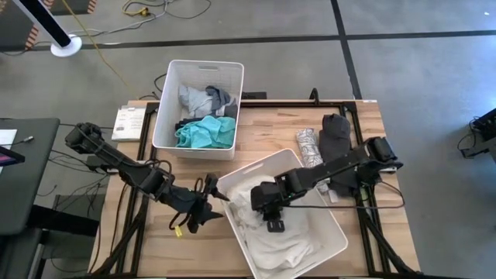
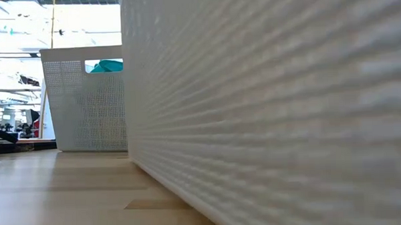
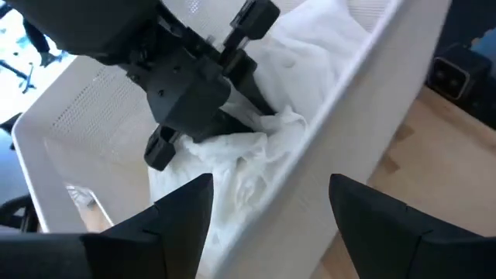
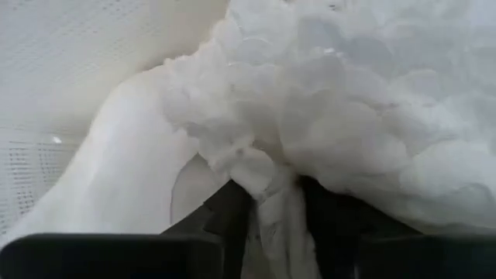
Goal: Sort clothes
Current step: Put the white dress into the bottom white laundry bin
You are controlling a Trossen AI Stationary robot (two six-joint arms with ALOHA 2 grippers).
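1. Your nearer bin [image 1: 329,232], low and centre-right in the high view, holds white clothes [image 1: 267,240].
2. The second bin [image 1: 167,116], upper centre, holds a teal garment [image 1: 205,133] and a grey one [image 1: 203,99].
3. A dark garment [image 1: 335,133] and a patterned roll [image 1: 309,147] lie on the table [image 1: 256,128] at right.
4. Your right gripper [image 4: 275,203] is down in the white fabric — a fold sits between its fingers; whether it's pinched or just released, you cannot tell.
5. Your left gripper [image 3: 267,203] hangs outside that bin's wall, fingers apart, empty.
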